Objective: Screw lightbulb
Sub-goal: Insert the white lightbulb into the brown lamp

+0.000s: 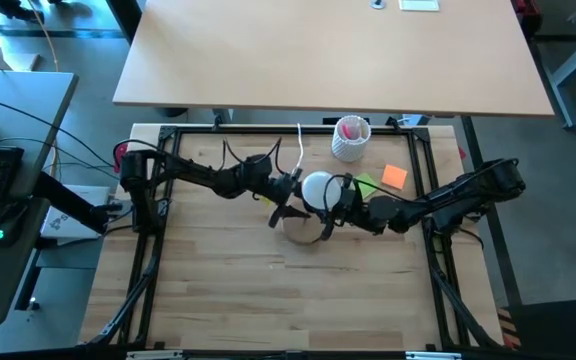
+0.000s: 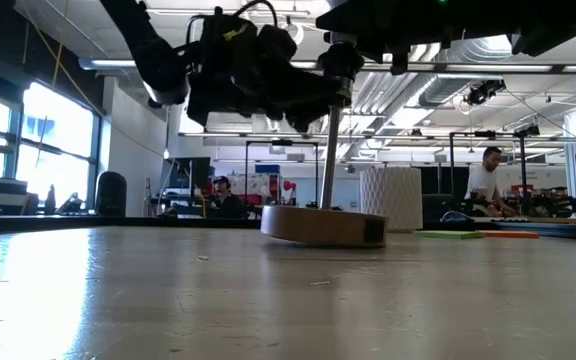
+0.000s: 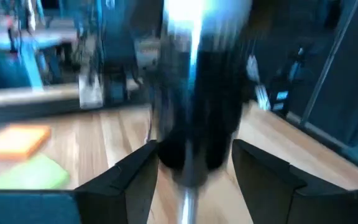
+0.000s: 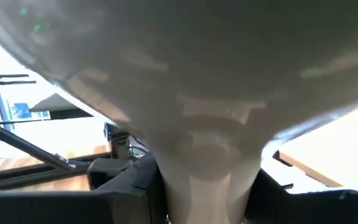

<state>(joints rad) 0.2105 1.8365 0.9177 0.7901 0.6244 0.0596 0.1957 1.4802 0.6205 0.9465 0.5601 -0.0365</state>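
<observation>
Setting: wooden table (image 1: 218, 290) in an open workshop, a person seated at a desk in the far background
Lightbulb: the lightbulb (image 1: 316, 189) sits near table centre, above the wooden stand (image 2: 323, 226)
Right gripper: the right gripper (image 1: 334, 203) comes in from 3 o'clock, jaws part-closed around the bulb's neck
Left gripper: the left gripper (image 1: 290, 192) reaches from 9 o'clock, jaws fairly wide on either side of the black socket (image 3: 197, 124); contact unclear
Key relation: bulb's long axis looks vertical, base down toward the socket; right arm carries it
Next move: likely turning the bulb in
</observation>
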